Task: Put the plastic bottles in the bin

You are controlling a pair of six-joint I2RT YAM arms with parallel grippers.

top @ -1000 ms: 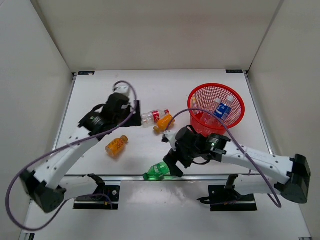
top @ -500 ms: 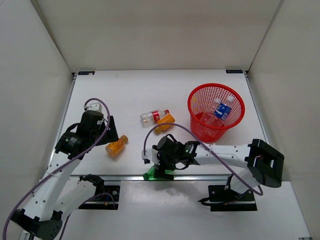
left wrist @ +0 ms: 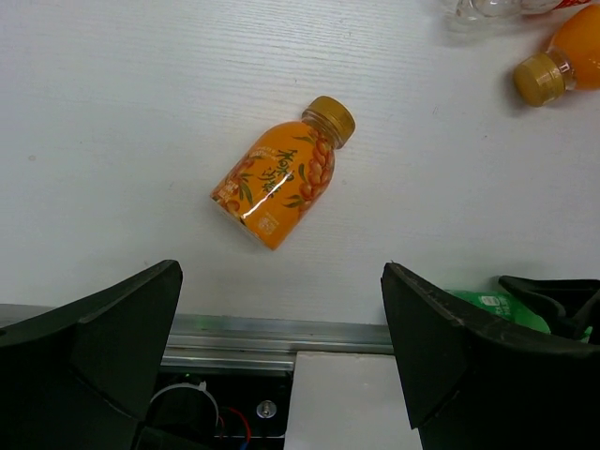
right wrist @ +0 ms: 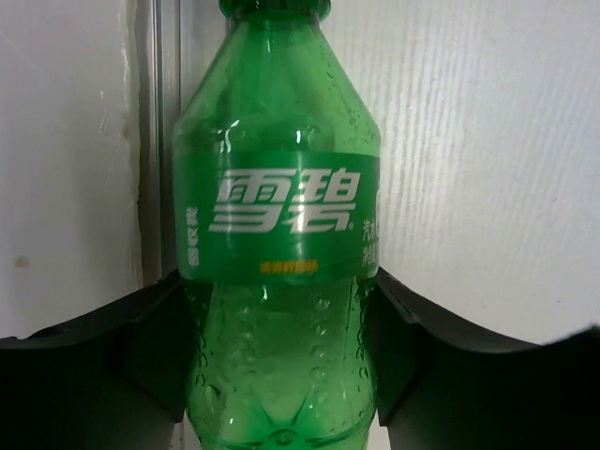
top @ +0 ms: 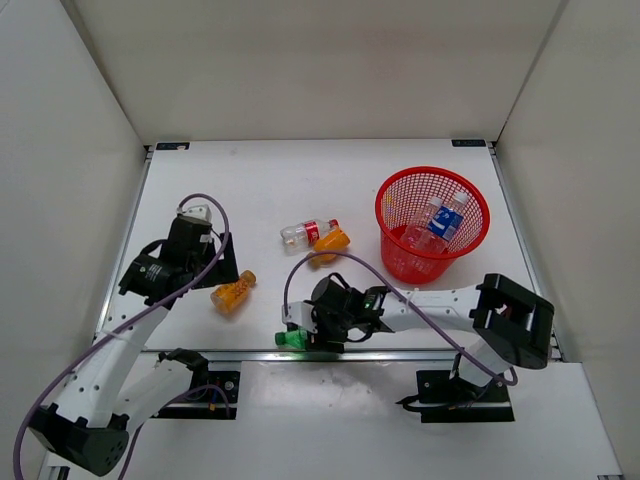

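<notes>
Hovering over the left half of the table, the left gripper is spread wide and holds nothing. One orange bottle lies on its side just ahead of the fingers, apart from them, cap toward the far right. It looks like the left arm's next pick, not yet grasped.

Middle of the table: a clear bottle with a red label and a second orange bottle lie on their sides, touching or nearly so. No gripper is near them.

Near edge, centre: the green bottle lies along the table edge, partly over the metal edge strip. The right gripper is partly closed and straddles its lower body, one finger close against each side. The fingers press on it. The bottle rests on the table, not lifted.

Right: the red bin stands upright, well apart from the green bottle. Inside are what look like two clear bottles, one with a blue label; the other is hard to read through the mesh.

Progress estimate: about two in, four left on the table, so roughly a third done. Step in hand is likely the green bottle grasp, then a carry across to the bin. Risk: that bottle sits right at the edge and could roll off if let go.
</notes>
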